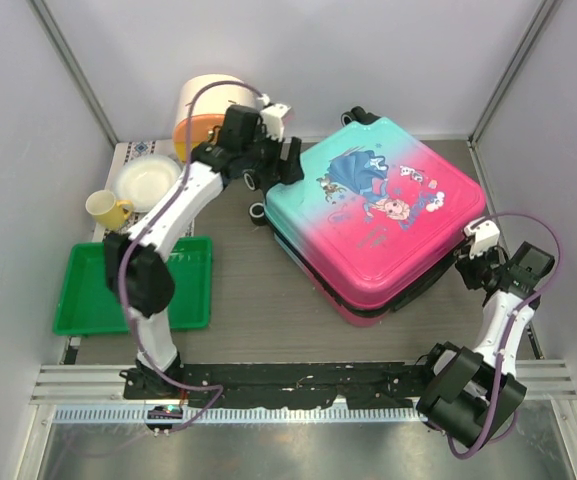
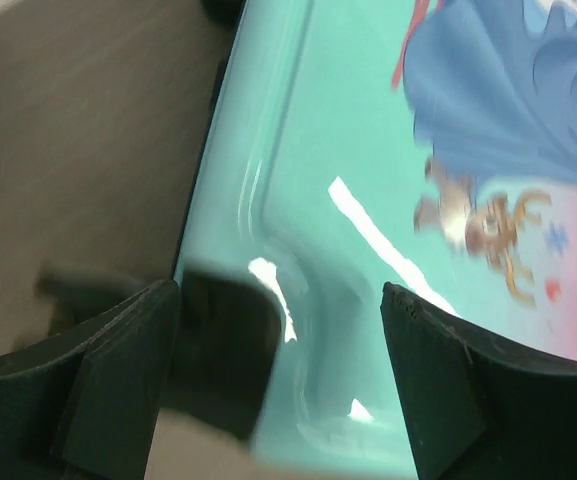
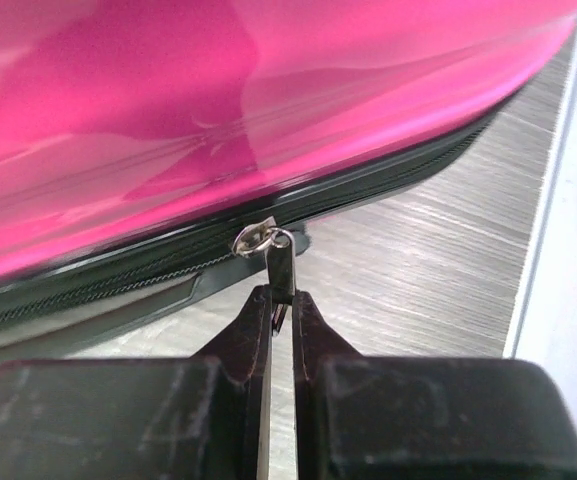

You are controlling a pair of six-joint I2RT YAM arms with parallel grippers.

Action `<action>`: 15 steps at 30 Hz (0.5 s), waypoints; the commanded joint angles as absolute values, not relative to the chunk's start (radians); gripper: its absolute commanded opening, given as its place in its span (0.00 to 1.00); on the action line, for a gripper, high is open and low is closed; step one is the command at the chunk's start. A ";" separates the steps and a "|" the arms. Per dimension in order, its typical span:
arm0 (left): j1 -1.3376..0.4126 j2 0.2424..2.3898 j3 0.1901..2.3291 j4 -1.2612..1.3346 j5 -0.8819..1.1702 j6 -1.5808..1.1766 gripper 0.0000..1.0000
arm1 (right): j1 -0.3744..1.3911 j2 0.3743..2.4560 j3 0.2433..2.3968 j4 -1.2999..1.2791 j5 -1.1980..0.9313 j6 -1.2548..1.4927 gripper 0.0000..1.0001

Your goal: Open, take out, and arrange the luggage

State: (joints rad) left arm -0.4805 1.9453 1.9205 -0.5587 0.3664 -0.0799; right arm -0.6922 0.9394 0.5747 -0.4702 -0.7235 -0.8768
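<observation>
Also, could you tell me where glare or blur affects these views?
Left wrist: white glare streaks on the luggage, its near edge and the table blurred. Right wrist: zip pull sharp, pink shell soft and reflective. Top external: evenly lit, sharp except for the blurred left arm.

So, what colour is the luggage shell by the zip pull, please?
Bright pink; the luggage above the zip pull shows best in the right wrist view.

White links and black joints on left arm (image 1: 178, 200) and right arm (image 1: 498, 325), looping purple cables (image 1: 218, 86), black jaws.
</observation>
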 commanded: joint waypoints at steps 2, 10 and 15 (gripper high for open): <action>-0.488 1.545 1.535 -0.447 0.132 -0.371 0.88 | -0.693 0.931 0.563 -0.082 -0.606 -0.649 0.01; -0.456 1.476 1.413 -0.405 -0.058 -0.734 0.91 | -0.692 0.950 0.574 -0.103 -0.676 -0.647 0.01; -0.454 1.555 1.448 -0.362 -0.051 -0.831 0.99 | -0.690 0.933 0.578 -0.132 -0.707 -0.670 0.01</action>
State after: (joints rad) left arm -0.4564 1.5009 1.4216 -0.4458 -0.0170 -0.6834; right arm -0.6895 0.9646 0.5346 -0.2550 -0.6468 -0.6712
